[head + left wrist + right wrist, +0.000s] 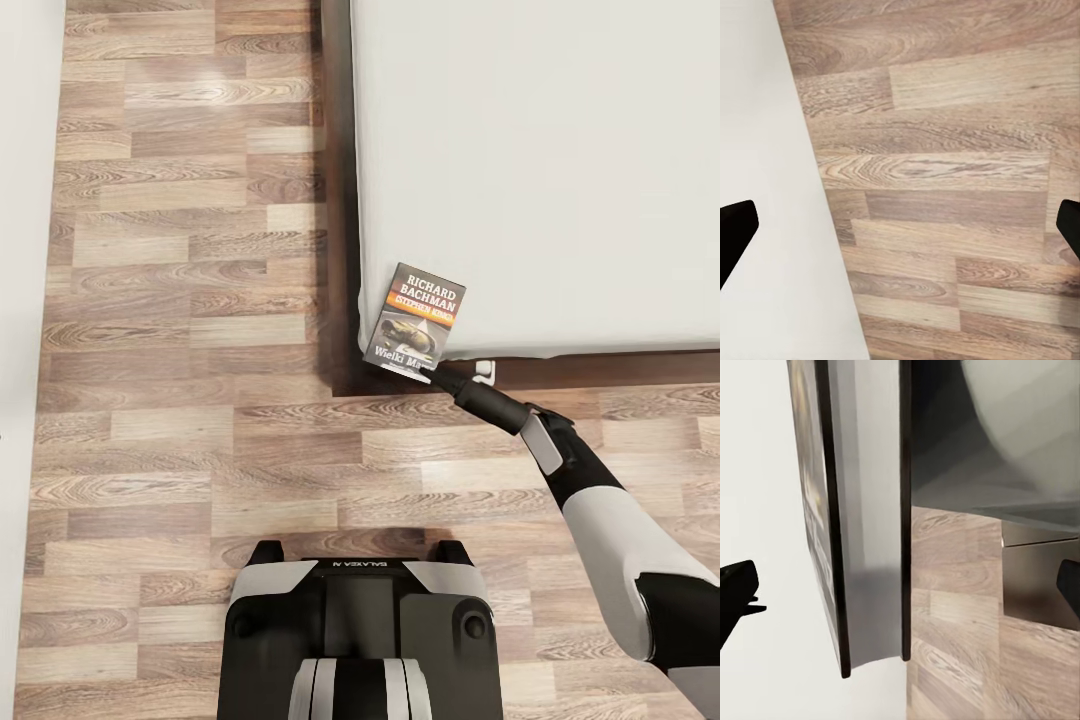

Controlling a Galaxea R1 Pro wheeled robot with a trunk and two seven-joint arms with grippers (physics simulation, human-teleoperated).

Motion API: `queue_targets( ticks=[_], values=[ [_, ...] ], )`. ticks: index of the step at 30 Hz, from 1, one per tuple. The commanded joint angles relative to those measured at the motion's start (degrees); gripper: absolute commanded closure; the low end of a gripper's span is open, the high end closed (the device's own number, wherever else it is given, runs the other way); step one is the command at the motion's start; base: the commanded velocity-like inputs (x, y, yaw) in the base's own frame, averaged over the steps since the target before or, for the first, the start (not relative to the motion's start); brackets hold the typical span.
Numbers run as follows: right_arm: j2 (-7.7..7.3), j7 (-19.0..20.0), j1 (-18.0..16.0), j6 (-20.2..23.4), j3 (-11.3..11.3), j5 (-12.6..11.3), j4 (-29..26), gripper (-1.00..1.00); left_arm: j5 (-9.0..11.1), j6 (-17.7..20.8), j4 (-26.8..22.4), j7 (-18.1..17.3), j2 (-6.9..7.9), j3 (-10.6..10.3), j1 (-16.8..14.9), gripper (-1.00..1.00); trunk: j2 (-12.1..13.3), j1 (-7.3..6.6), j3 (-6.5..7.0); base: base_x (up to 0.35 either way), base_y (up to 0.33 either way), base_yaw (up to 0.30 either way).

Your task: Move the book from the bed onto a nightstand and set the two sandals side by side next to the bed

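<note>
The book (pixel 418 318) lies on the near left corner of the bed (pixel 560 170), its lower edge jutting a little past the light grey mattress. My right gripper (pixel 452 373) sits at that lower edge, low beside the dark bed frame (pixel 340 200). In the right wrist view the book (pixel 866 510) stands edge-on between the two black fingertips (pixel 736 592), which are wide apart and off it: the right gripper (pixel 900 592) is open. My left gripper (pixel 900 225) is open over the plank floor with nothing in it. The sandals and nightstand are out of view.
Wood plank floor (pixel 190 330) runs along the bed's left side and foot. A white wall (pixel 25 300) borders the floor at the left. My own dark base (pixel 360 630) stands on the floor near the bed's corner.
</note>
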Motion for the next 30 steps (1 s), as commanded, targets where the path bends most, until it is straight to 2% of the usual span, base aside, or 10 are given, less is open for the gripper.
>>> queue_targets(
  ticks=[1,30],
  values=[
    [-0.01,0.11,-0.02,0.53,-0.01,-0.32,0.02,-1.00,-0.49,0.25,-0.01,-0.59,0.00,0.05,-0.05,-1.00,-0.02,0.00,-0.02,0.000,0.000,0.000],
    [0.00,-0.16,-0.23,0.58,0.18,-0.31,0.02,-1.00,-0.57,0.25,-0.01,-0.60,-0.01,0.05,-0.05,-1.00,-0.02,0.00,-0.02,0.000,0.000,0.000]
  ],
)
